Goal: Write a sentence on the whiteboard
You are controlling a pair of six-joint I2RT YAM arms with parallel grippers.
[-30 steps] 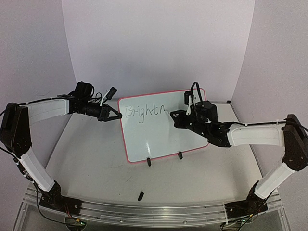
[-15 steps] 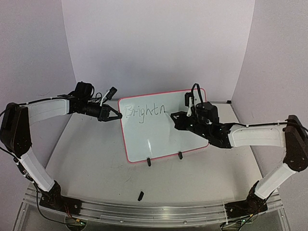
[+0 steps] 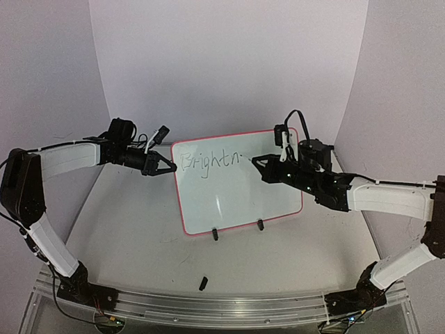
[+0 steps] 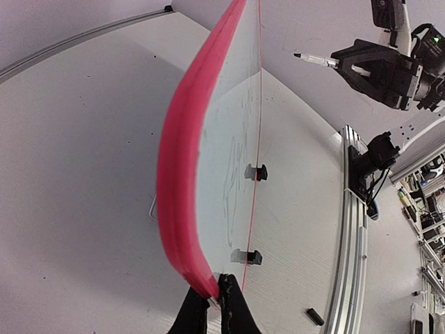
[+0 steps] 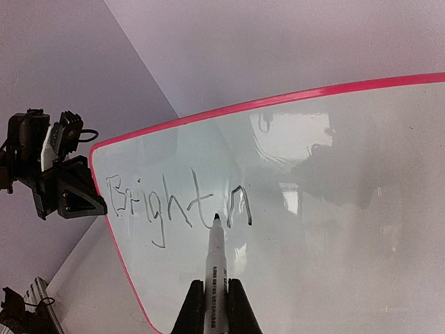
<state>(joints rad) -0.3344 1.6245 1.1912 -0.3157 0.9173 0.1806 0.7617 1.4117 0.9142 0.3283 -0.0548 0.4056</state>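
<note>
The whiteboard stands upright on two black clip feet in the middle of the table, its red frame seen edge-on in the left wrist view. The sentence reads "Brightn" along the top left, also clear in the right wrist view. My left gripper is shut on the board's left edge. My right gripper is shut on a white marker. The marker points at the board near the "n", its tip a short way off the surface.
A small black marker cap lies on the table in front of the board. An aluminium rail runs along the near edge. Pale backdrop walls close the back and both sides.
My right arm has drawn back to the right and lifted, taking the marker tip off the board after the "n". The left gripper and the board have not moved.
</note>
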